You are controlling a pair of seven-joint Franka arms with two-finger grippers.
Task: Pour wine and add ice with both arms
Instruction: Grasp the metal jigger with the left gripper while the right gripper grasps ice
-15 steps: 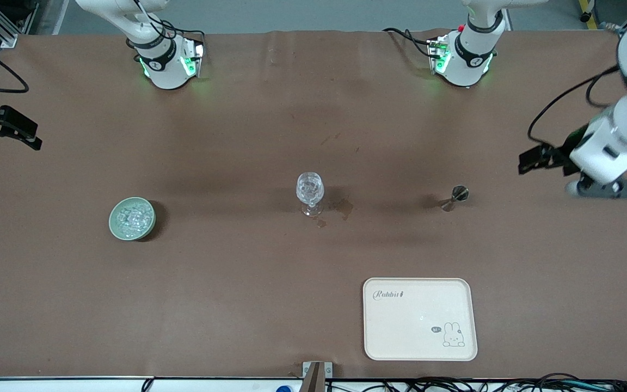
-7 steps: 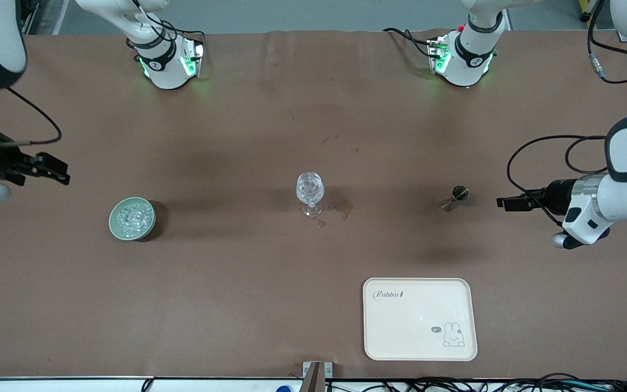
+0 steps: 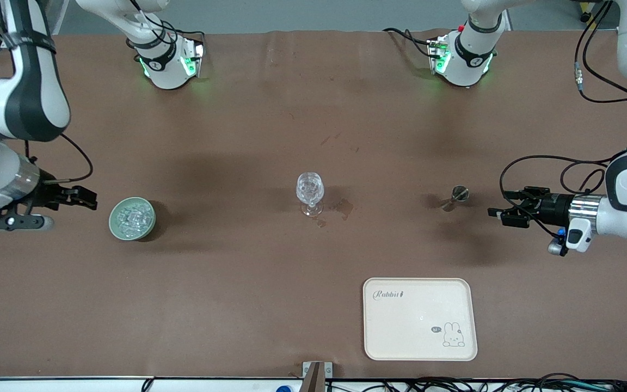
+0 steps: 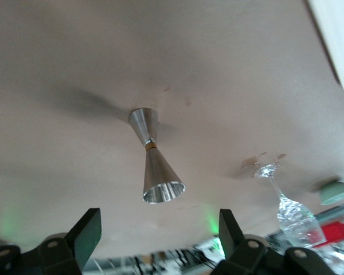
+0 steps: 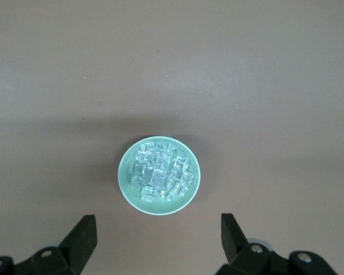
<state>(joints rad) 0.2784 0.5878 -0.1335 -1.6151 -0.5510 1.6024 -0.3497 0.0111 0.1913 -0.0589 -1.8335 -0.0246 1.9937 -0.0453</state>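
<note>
The ice (image 5: 159,176) lay heaped in a pale green bowl (image 3: 132,218) toward the right arm's end of the table, level with the glass (image 3: 309,191) at the table's middle. The right gripper (image 3: 86,197) hung high above the table, off to the side of the bowl, on the side away from the glass, its fingers (image 5: 82,239) spread wide with nothing between them; nothing stood between it and the bowl.

The glass stood upright, clear and glinting; whether the glints came from ice, liquid or only the glass itself, I could not tell. A small dark wet patch (image 3: 342,208) marked the cloth just beside its foot, toward the left arm's end.

Well apart from the glass, toward the left arm's end, a metal jigger (image 3: 455,196) stood upright. The left gripper (image 3: 496,213) was near it, on the side away from the glass, fingers (image 4: 87,234) wide apart and empty, with a bare stretch of cloth between them and the jigger.

A cream tray (image 3: 419,319) with a rabbit drawing lay nearer the front camera than the jigger, touching nothing. The brown cloth (image 3: 237,272) covered the whole table.
</note>
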